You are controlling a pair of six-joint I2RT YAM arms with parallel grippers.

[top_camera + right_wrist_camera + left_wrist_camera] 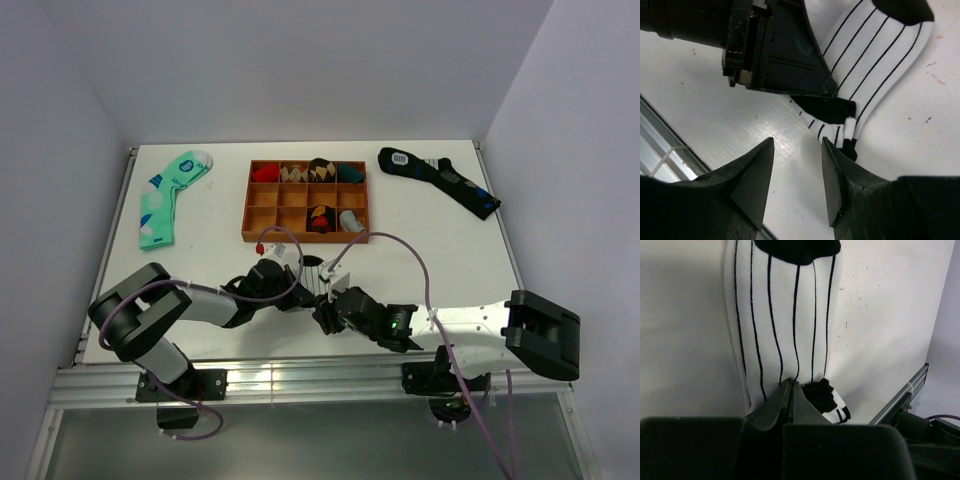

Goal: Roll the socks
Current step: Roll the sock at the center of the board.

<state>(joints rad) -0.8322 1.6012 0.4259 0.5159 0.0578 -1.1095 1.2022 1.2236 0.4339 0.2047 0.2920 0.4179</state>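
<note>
The white sock with thin black stripes lies flat on the table, its black end pointing away. Its near end is folded over into a small black and white lump. My left gripper is shut, its tips pinched on the sock at that fold. In the right wrist view the sock runs up to the right, with the left gripper on its lower end. My right gripper is open and empty, low over the bare table just short of the folded end. In the top view both grippers meet at the sock.
A wooden compartment tray holding several rolled socks stands behind the sock. A mint green sock lies at the back left and a long black sock at the back right. The table's metal front rail runs in front of the grippers.
</note>
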